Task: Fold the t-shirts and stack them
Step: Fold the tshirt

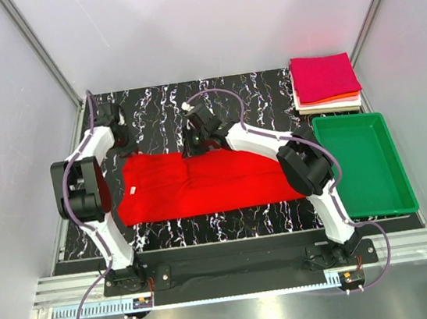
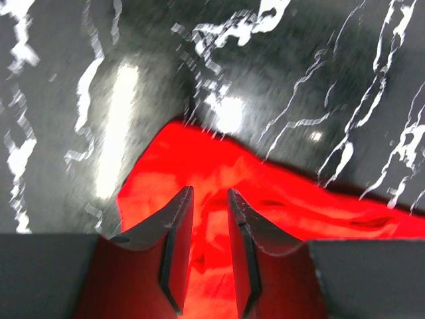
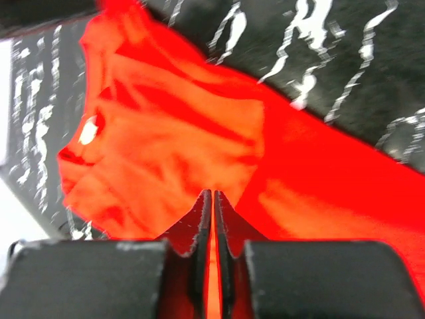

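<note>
The red shirt [image 1: 201, 185] lies spread across the middle of the table [image 1: 267, 89], its length running left to right. The right gripper [image 3: 212, 199] is pinched closed on its far edge (a red sliver shows between the fingers). The left gripper [image 2: 208, 194], fingers parted, hangs over the shirt's far-left corner. In the far right corner sit the folded shirts [image 1: 324, 76], stacked.

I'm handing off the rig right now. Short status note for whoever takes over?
Left gripper: open, over the red t-shirt's left end, gripping nothing.
Right gripper: shut on the red t-shirt's far edge, near its middle.
Done: folded stack, magenta on top, at the far right.
Left: finish folding the red t-shirt, then add it to the folded stack.
</note>
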`<state>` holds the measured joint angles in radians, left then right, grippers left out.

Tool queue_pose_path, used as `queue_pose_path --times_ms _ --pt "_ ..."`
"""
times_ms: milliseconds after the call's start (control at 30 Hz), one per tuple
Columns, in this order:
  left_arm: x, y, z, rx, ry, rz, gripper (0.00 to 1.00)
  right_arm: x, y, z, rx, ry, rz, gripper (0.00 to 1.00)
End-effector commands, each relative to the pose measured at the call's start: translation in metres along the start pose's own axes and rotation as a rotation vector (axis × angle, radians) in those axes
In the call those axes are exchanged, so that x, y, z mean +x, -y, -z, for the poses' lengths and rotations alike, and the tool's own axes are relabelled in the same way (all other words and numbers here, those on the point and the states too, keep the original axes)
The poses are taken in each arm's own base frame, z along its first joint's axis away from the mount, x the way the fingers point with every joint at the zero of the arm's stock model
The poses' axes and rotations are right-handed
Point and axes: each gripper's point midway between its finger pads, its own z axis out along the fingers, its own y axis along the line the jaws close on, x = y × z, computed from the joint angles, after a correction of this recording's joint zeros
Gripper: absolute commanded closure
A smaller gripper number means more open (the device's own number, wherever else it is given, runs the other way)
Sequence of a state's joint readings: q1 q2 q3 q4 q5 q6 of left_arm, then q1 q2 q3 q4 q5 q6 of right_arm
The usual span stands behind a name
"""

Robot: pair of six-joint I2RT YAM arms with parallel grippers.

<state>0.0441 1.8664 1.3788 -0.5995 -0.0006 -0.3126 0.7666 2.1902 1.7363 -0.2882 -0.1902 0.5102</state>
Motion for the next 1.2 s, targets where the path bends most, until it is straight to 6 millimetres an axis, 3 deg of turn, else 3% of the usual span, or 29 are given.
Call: queue_pose_path --times_ms 0,133,367,467,567,733,900,933,1000,1033,1100,1133,1167 --pt "-0.008 0.007 -0.02 -0.001 -0.006 0.0 0.69 0.009 -0.038 0.019 -0.13 -0.041 0.0 0.91" --pt "-0.003 0.002 -0.042 -0.033 -0.045 0.006 0.7 0.031 -0.044 0.013 -0.18 -0.084 -0.013 0.93" --pt "-0.004 -0.013 -0.057 -0.124 -0.055 0.018 0.69 0.077 0.01 -0.018 -0.032 -0.148 -0.031 0.95" --pt "-0.008 -0.01 -0.06 -0.114 -0.052 0.02 0.69 0.08 0.014 -0.019 -0.021 -0.149 -0.018 0.96" --pt "-0.016 -0.005 -0.063 -0.097 -0.044 0.014 0.69 0.066 0.011 -0.015 -0.013 -0.112 0.004 0.95" --pt "-0.032 0.0 -0.07 -0.085 -0.026 -0.005 0.67 0.037 -0.012 0.009 -0.04 -0.054 0.042 0.85" --pt "-0.051 0.016 -0.088 -0.021 -0.028 -0.001 0.66 0.01 -0.026 0.052 -0.032 0.033 0.039 0.81" --pt "-0.069 0.024 -0.085 0.001 0.01 -0.002 0.66 0.01 -0.024 0.058 -0.023 0.041 0.037 0.81" --pt "-0.078 0.033 -0.091 0.043 0.008 -0.01 0.64 0.011 -0.017 0.078 0.013 0.069 0.028 0.81" --pt "-0.102 0.046 -0.082 0.09 0.057 -0.014 0.64 0.018 -0.007 0.083 0.041 0.063 0.016 0.81" --pt "-0.117 0.054 -0.08 0.127 0.076 -0.014 0.63 0.011 -0.003 0.107 0.077 0.111 0.005 0.82" --pt "-0.139 0.068 -0.065 0.187 0.127 -0.017 0.63 0.02 0.006 0.11 0.102 0.104 0.004 0.82" --pt "-0.149 0.073 -0.056 0.212 0.152 -0.014 0.63 0.016 0.005 0.125 0.111 0.132 0.006 0.82"
